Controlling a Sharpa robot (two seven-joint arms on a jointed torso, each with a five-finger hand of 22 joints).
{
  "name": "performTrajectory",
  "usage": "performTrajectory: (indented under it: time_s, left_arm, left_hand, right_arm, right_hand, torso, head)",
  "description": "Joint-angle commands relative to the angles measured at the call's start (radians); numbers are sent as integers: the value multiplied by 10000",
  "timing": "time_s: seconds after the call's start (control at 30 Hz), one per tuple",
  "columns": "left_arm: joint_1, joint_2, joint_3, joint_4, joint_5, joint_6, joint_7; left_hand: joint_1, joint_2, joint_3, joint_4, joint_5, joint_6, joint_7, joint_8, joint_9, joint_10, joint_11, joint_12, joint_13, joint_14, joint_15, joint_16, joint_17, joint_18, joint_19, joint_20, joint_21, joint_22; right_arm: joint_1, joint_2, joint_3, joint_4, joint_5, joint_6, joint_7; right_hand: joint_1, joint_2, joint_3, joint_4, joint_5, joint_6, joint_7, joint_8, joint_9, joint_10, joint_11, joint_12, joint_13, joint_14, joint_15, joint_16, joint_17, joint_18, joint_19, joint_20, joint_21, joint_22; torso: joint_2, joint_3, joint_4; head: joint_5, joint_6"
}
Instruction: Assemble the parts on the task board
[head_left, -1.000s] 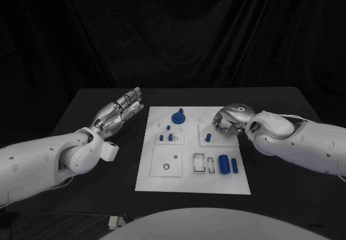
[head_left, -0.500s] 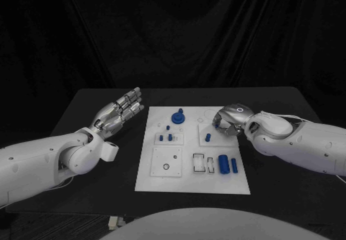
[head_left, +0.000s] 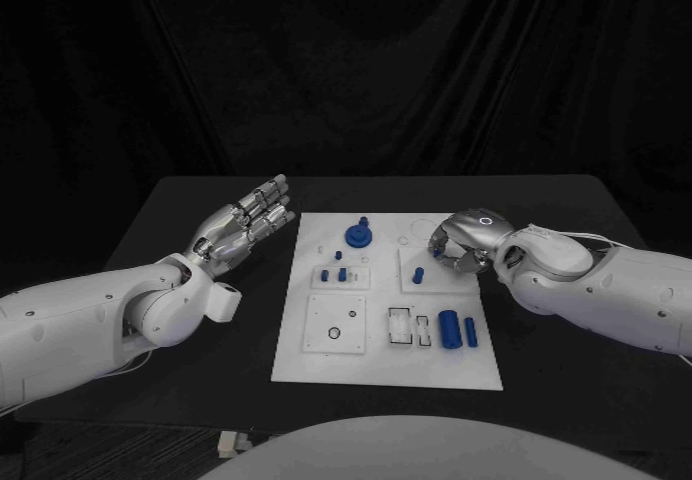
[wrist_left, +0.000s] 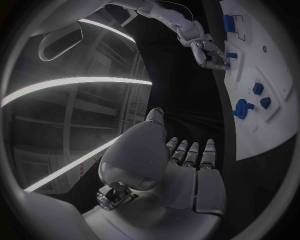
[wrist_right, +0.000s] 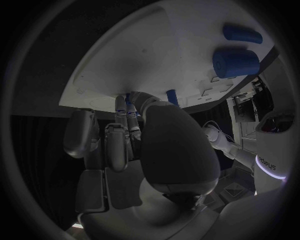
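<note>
The white task board (head_left: 387, 355) lies in the middle of the black table. On it sit a blue round part with a stem (head_left: 356, 236), three small blue parts (head_left: 336, 273), a blue peg (head_left: 417, 272), and a thick blue cylinder (head_left: 449, 328) beside a thinner one (head_left: 470, 331). My right hand (head_left: 462, 244) hovers over the board's far right corner, just right of the peg. Its fingers are curled in, and a small blue part (wrist_right: 128, 97) shows pinched at their tips (wrist_left: 225, 64). My left hand (head_left: 242, 224) is held flat and open left of the board, with nothing in it.
Near the board's front are a square plate with a small hole (head_left: 335, 333) and two rectangular slots (head_left: 408, 327). Bare black table (head_left: 562, 215) surrounds the board. Both white forearms lie along the table's left and right sides.
My right hand has stayed in place beside the peg, fingers still curled. My left hand has hardly moved, staying open.
</note>
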Motion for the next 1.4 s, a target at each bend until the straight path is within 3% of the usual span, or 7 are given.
performTrajectory:
  time_s: [0.03, 0.37, 0.8, 0.97, 1.0, 1.1, 1.4]
  left_arm:
    - [-17, 25, 9, -4, 69, 166, 906]
    - [-27, 41, 9, 0, 69, 170, 834]
    - [-33, 64, 9, -50, 69, 181, 740]
    - [-35, 95, 9, -91, 69, 198, 698]
    - [-35, 98, 9, -94, 69, 202, 690]
    - [-36, 101, 9, -107, 69, 215, 661]
    - [-38, 118, 9, -156, 70, 234, 634]
  left_hand:
    - [124, 11, -56, -2, 35, -2, 101, 41, 14, -1, 35, 51, 6, -22, 72, 44, 12, 163, -4, 81, 55, 13]
    - [172, 13, -50, -11, 113, 2, 121, 43, 15, -2, 36, 57, 7, -8, 109, 68, 19, 195, 14, 147, 65, 33]
    - [193, 22, -43, -13, 131, -4, 132, 41, 14, -3, 40, 58, 7, -3, 126, 78, 22, 206, 15, 173, 65, 25]
    - [202, 13, -47, -15, 113, -28, 135, 36, 10, -7, 52, 35, 2, -6, 137, 74, 20, 211, 13, 190, 64, 16]
    - [202, 13, -47, -15, 113, -28, 135, 36, 10, -7, 52, 35, 2, -6, 137, 74, 20, 211, 13, 190, 64, 16]
    - [212, 8, -49, -17, 106, -39, 135, 33, 8, -10, 63, 33, 2, -2, 149, 82, 23, 218, 29, 206, 75, 60]
    - [217, 5, -50, -18, 104, -40, 135, 32, 8, -11, 68, 31, 2, 0, 157, 86, 24, 222, 32, 217, 76, 63]
  right_arm:
    - [-21, -70, 5, 94, 142, -471, 119]
    - [76, -311, 6, 454, 170, -1076, 211]
    - [657, -559, 7, 1102, 173, -1213, 83]
    - [768, -569, 7, 1296, 174, -959, -156]
    - [778, -565, 8, 1306, 174, -861, -238]
    - [801, -537, 7, 1272, 174, -361, -604]
    - [755, -435, 6, 1079, 173, 531, -962]
  right_hand:
    - [15, 51, 51, -20, -71, 88, -11, 41, 39, 110, -2, 52, -14, 667, 41, -26, 806, -154, -35, 3, 60, 1591]
    - [51, 72, 126, -131, -159, 247, -8, 121, 161, 353, -28, 97, -30, 679, 108, -6, 834, -166, -15, 66, 131, 1605]
    - [124, 138, 204, -240, -212, 392, 22, 185, 264, 561, -38, 119, -51, 683, 127, 4, 848, -167, -12, 96, 167, 1612]
    - [6, 70, 180, -207, -296, 271, 38, 99, 271, 496, 0, 25, -105, 675, 152, -10, 817, -163, -24, 116, 155, 1606]
    - [-147, 17, 139, -119, -778, 83, 39, -24, 253, 327, 36, -105, -170, 668, 181, -22, 793, -157, -41, 135, 131, 1596]
    - [-551, -201, -69, 112, -1483, -400, 75, -330, 161, -65, 147, -323, -268, 635, 226, -86, 672, -111, -122, 168, -78, 1536]
    - [-889, -301, -373, 262, -1338, -864, -12, -637, 61, -332, 205, -255, -218, 697, 206, 59, 930, -132, -72, 191, 32, 1566]
  torso:
    - [3, 1, -1]
    - [-8, 2, -5]
    - [-8, 2, 10]
    - [0, 3, 9]
    - [-1, 3, 6]
    - [-9, 1, 0]
    - [5, 1, 15]
  head:
    - [-10, 0]
    - [20, 0]
    - [37, 0]
    - [-4, 0]
    - [1, 0]
    - [27, 0]
    - [1, 0]
